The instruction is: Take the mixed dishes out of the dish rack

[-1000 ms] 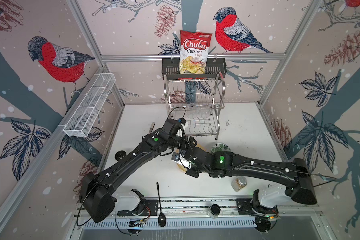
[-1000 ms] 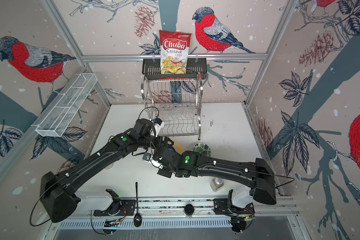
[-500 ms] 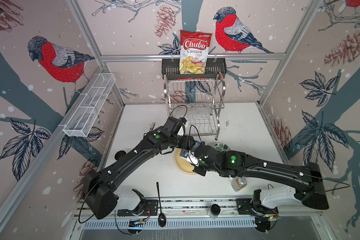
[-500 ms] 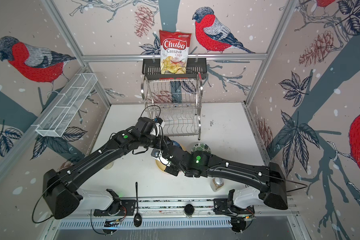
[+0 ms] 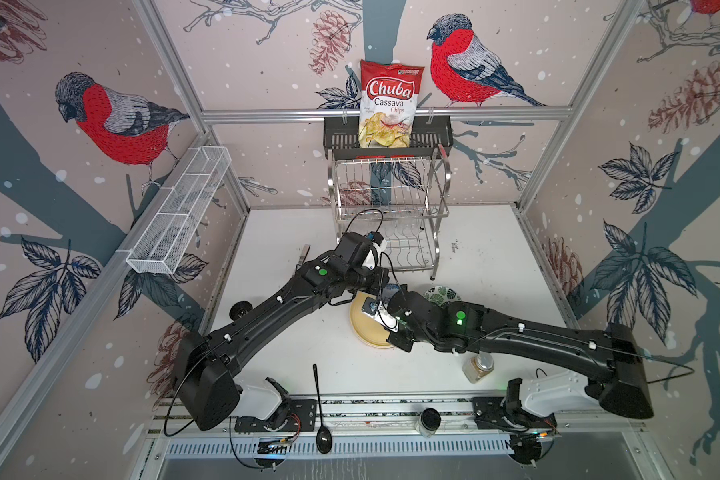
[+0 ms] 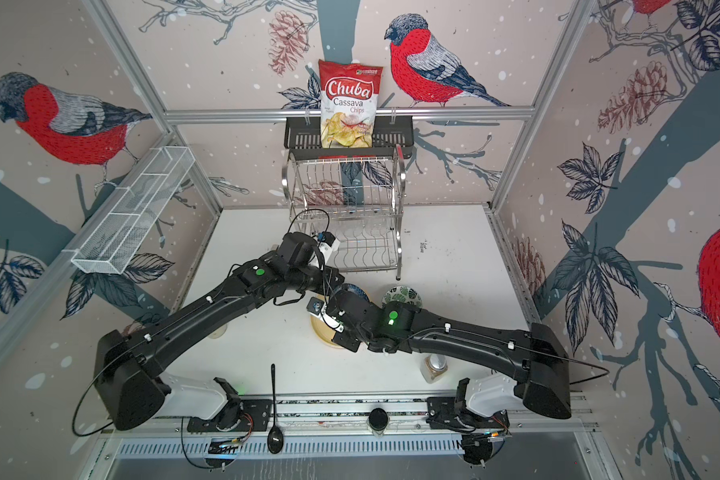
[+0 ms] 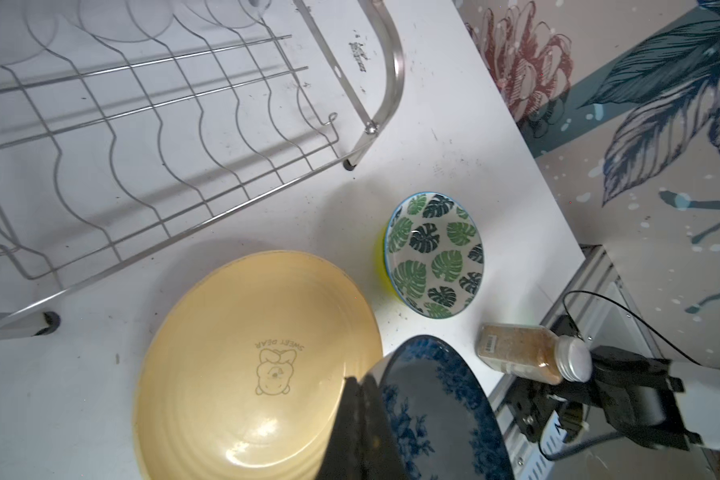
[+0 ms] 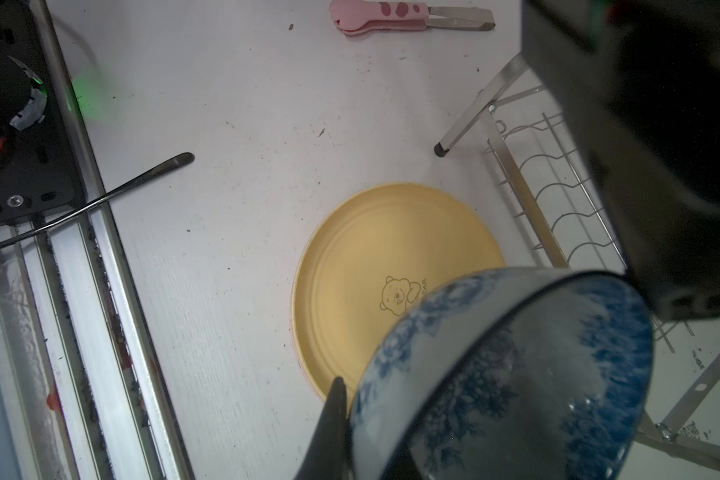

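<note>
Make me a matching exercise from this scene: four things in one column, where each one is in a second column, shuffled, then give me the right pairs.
Things:
1. yellow plate
2. green-leaf bowl
3. blue-white bowl
4. chips bag

Places:
A. in the black shelf above the dish rack
B. up in the air over the plate
C. lying flat in front of the rack
D. between the rack and the spice jar

Pairs: 1-C, 2-D, 3-B, 4-A

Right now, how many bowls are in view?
2: blue-white bowl held over the yellow plate; leaf bowl on the table beside it. A third may be hidden.
</note>
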